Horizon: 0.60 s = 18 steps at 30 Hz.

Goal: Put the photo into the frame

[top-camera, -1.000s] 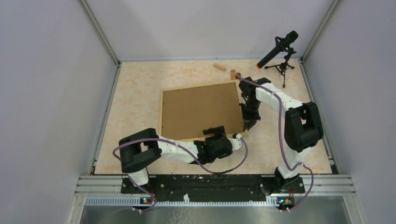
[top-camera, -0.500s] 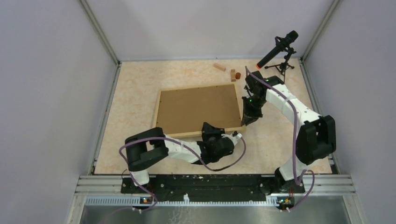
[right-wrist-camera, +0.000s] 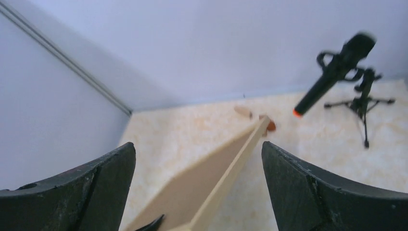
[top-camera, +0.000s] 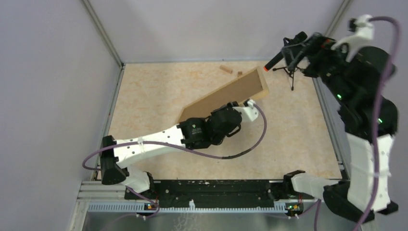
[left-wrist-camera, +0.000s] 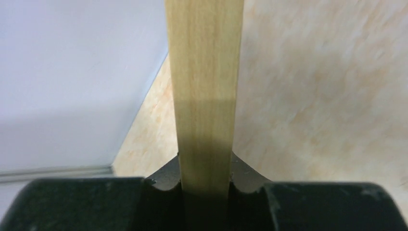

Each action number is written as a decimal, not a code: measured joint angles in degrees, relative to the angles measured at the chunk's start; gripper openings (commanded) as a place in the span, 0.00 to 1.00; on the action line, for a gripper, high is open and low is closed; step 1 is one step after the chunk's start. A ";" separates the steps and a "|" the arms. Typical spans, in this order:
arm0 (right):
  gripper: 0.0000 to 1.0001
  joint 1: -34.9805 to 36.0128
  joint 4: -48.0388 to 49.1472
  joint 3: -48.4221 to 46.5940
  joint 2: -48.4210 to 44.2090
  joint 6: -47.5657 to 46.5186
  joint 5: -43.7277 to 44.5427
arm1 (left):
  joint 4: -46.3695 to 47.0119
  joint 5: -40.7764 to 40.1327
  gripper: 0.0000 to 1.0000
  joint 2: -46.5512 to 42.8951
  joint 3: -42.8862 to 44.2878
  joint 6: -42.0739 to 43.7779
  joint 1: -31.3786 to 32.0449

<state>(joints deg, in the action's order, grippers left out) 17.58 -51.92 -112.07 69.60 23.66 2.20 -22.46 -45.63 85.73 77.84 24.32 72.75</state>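
Flat on the beige marbled surface (top-camera: pixel 144 96) a second before, the frame (top-camera: pixel 226 96), pale smooth wood rails around matte brown board, stood steeply tilted, its high corner near the microphone (right-wrist-camera: pixel 334 72). The left claw (left-wrist-camera: pixel 204 168) clamped one rail. The right claw (right-wrist-camera: pixel 199 192), raised beside the microphone, gaped empty. The photo was not visible, so I judge that it was already in the frame.

- the frame (top-camera: pixel 226 96): flat mid-brown board on its back, pale yellowish wood rails with fine straight grain
- table (top-camera: pixel 149 96): cream, mottled with soft peach-orange marbling
- left arm (top-camera: pixel 144 147) and right arm (top-camera: pixel 368 159): white links, black joints, each trailing a purple cable (top-camera: pixel 385 19)
- microphone (right-wrist-camera: pixel 332 77): black, orange-red tip, on a black tripod (right-wrist-camera: pixel 363 103)
- small wooden blocks (top-camera: pixel 226 69): light tan
- walls (top-camera: pixel 48 96): plain pale lilac-grey
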 measured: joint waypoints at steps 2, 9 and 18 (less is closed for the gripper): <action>0.98 -0.02 3.02 -1.84 -4.24 -0.02 2.43 | -4.09 5.20 0.00 -0.17 6.01 -4.07 -1.81; 0.99 -0.02 10.43 4.22 -13.35 -0.09 7.72 | -4.83 35.95 0.00 -3.15 15.21 -19.23 -26.69; 0.99 -0.02 8.57 12.15 -6.99 -0.13 8.44 | 9.27 75.89 0.00 -4.37 0.11 -60.06 -62.90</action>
<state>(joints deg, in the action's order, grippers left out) 17.56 -43.35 -99.92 62.61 23.53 10.63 -13.19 30.26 81.36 77.95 -35.75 9.85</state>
